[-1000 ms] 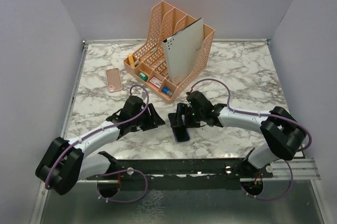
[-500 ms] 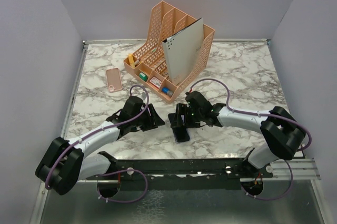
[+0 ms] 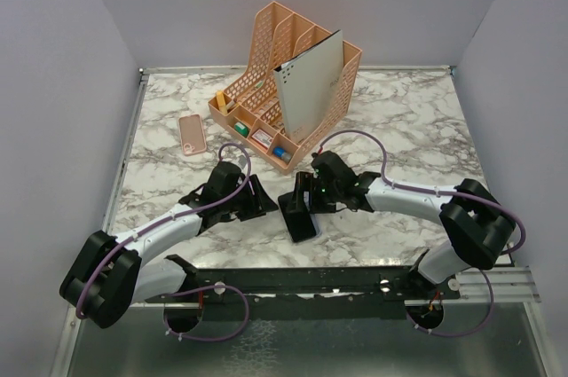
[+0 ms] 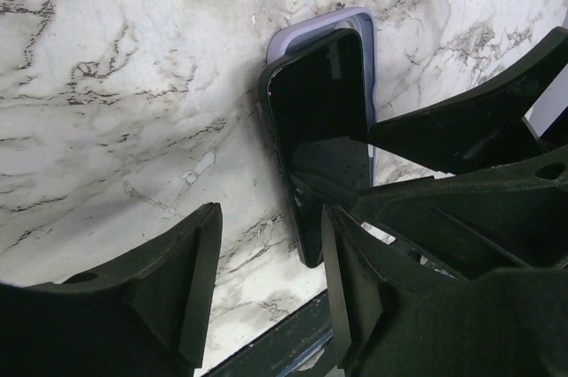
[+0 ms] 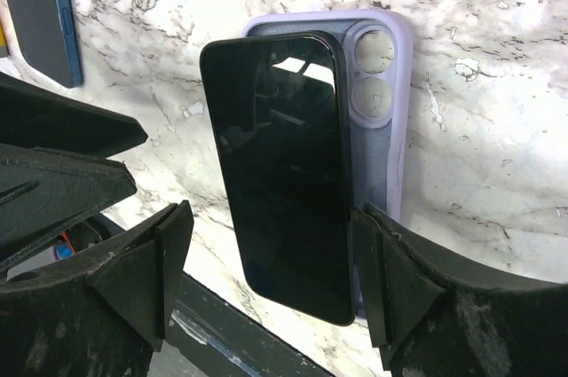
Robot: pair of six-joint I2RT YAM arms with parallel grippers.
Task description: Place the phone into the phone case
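The phone [image 5: 280, 173] hides most of the lavender case [image 5: 392, 146], all but its 3 o'clock edge and camera holes. At 11 o'clock of the right wrist view a dark, blue-edged slab [image 5: 40, 13] is cut off by the frame; what lies in the organizer [image 3: 257, 49] is too small to tell.

We look down past our left claw [image 4: 271, 248], its two dark fingers [image 4: 142, 297] spread apart with nothing between them, onto the marbled worktop [image 4: 115, 102]. A lilac phone case [image 4: 342, 18] lies flat there, and a black phone [image 4: 319, 111] rests screen-up across it — skewed, its left edge past the case's rim. The right claw [image 4: 364, 168] reaches in from the right, fingertips at the phone's edge.
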